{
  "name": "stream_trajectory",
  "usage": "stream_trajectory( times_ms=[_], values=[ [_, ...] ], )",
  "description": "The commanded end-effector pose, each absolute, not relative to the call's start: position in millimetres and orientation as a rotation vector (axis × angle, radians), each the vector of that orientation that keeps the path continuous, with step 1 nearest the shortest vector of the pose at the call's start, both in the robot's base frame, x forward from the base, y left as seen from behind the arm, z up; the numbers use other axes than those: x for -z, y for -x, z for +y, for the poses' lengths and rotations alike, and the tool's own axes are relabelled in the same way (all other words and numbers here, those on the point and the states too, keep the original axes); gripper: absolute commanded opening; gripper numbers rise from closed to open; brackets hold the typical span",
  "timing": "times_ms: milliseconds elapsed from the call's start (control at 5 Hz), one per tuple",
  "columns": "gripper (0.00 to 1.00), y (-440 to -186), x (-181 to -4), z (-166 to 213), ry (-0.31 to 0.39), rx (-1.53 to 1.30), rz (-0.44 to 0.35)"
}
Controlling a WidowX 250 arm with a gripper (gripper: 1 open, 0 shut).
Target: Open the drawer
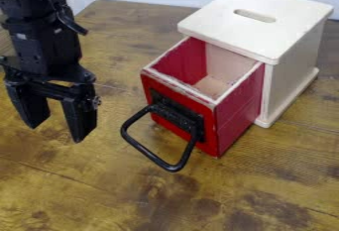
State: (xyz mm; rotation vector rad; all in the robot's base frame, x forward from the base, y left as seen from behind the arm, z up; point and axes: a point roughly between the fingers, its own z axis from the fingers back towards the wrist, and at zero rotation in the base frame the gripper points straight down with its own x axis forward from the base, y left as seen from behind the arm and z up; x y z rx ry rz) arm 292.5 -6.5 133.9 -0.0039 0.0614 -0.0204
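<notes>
Drawer point(212, 96) in red, with a pale wood inside, projects from the front of its housing, its open top showing the interior. Largest of all is the bench point(79, 190), a brown wooden surface with darker grain and patches, spreading beneath everything. On it, toward the upper right of the view, stands the pale wooden housing point(291, 52), a box with a rounded slot point(255, 16) cut in its top and a base that juts slightly at the bottom. The drawer comes out of it toward the lower left, at the middle right of the view. At the upper left, the black robot arm point(40, 27) reaches down over the bench, a cable curving along its side. On the drawer's front sits a black plate point(175, 119), and from it a large black loop handle point(166, 164) extends outward. Smallest are the jaws point(54, 122), black and spread wide, with nothing between them. They are to the left of the handle, apart from it.
</notes>
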Motion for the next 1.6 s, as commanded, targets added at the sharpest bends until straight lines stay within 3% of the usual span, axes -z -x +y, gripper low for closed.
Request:
stream_trajectory(
  times_ms=[0, 200, 400, 800, 1400],
  values=[
    [1.00, -297.0, -133.0, -9.9, -0.005, -0.027, -0.100],
    [1.00, -294.5, -128.8, -8.5, -0.006, -0.060, -0.189],
    [1.00, -306.8, -126.2, 0.7, -0.010, -0.081, -0.163],
    [1.00, -310.3, -137.8, -11.7, 0.000, -0.021, -0.153],
    [1.00, -318.8, -124.2, -9.4, 0.000, -0.018, -0.162]
  ],
)
